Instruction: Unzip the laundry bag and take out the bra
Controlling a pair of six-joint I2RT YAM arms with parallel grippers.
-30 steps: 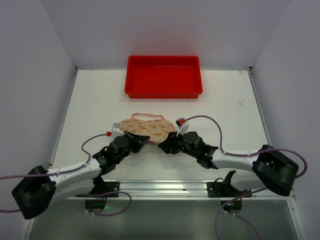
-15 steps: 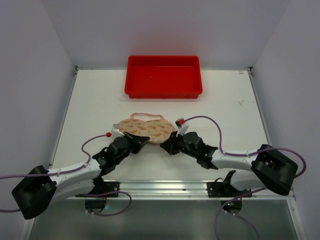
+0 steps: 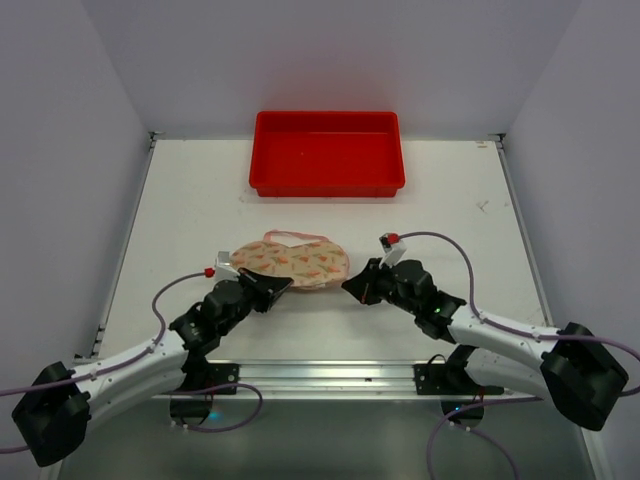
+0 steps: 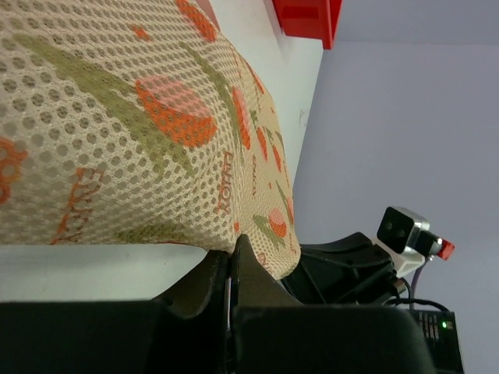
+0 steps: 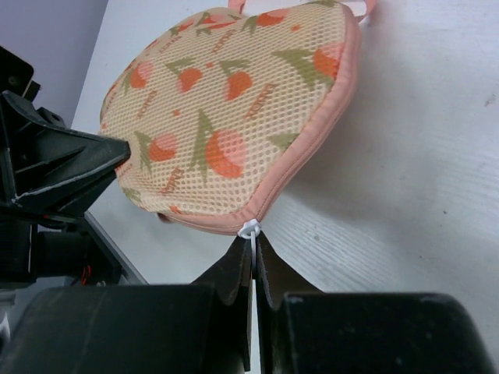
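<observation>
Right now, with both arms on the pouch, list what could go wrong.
1. The right jaws pinch only the small white zip pull at their very tips; it could slip free when pulled.
2. The left jaws seem to grip just the near edge of the laundry bag; if that hold gives, the whole bag may drag along instead of unzipping.

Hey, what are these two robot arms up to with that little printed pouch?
They are working on a mesh laundry bag with its near edge held up off the table. The left arm's fingers pinch its near edge to hold it, while the right arm's fingers are shut on the small white zip pull. The pink zip edge looks closed where it shows, and no bra is in sight yet.
</observation>
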